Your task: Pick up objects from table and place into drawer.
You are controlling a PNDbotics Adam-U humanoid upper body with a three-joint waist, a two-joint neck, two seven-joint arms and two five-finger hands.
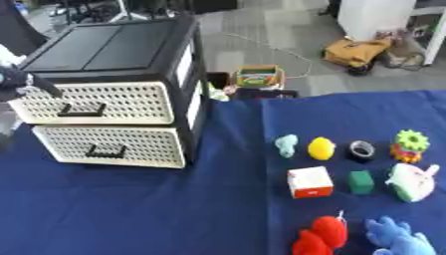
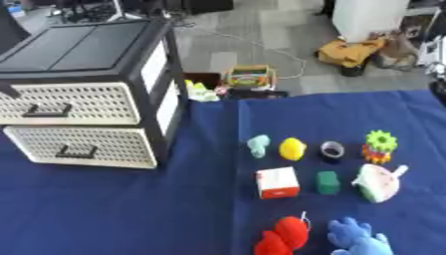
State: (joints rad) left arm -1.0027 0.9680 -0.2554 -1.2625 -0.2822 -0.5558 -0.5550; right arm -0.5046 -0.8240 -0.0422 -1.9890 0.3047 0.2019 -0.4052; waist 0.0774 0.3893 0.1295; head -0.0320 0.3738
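Note:
A black drawer unit (image 1: 104, 47) stands at the left on the blue cloth, with two white perforated drawers. Both the top drawer (image 1: 96, 102) and the lower drawer (image 1: 109, 144) are shut. My left hand (image 1: 19, 81) shows at the left edge, up against the top drawer's left end and mostly cut off. On the right lie a pale teal figure (image 1: 286, 145), a yellow lemon (image 1: 321, 148), a black tape roll (image 1: 362, 150), a green gear toy (image 1: 409, 144), a white and red box (image 1: 310, 182), a green block (image 1: 361, 182) and a white-green toy (image 1: 411, 182).
A red plush (image 1: 320, 236) and a blue plush (image 1: 397, 240) lie at the front edge. The blue cloth (image 1: 174, 209) is bare between the drawers and the toys. Beyond the table, a colourful box (image 1: 259, 77) and a yellow bag (image 1: 355, 51) sit on the floor.

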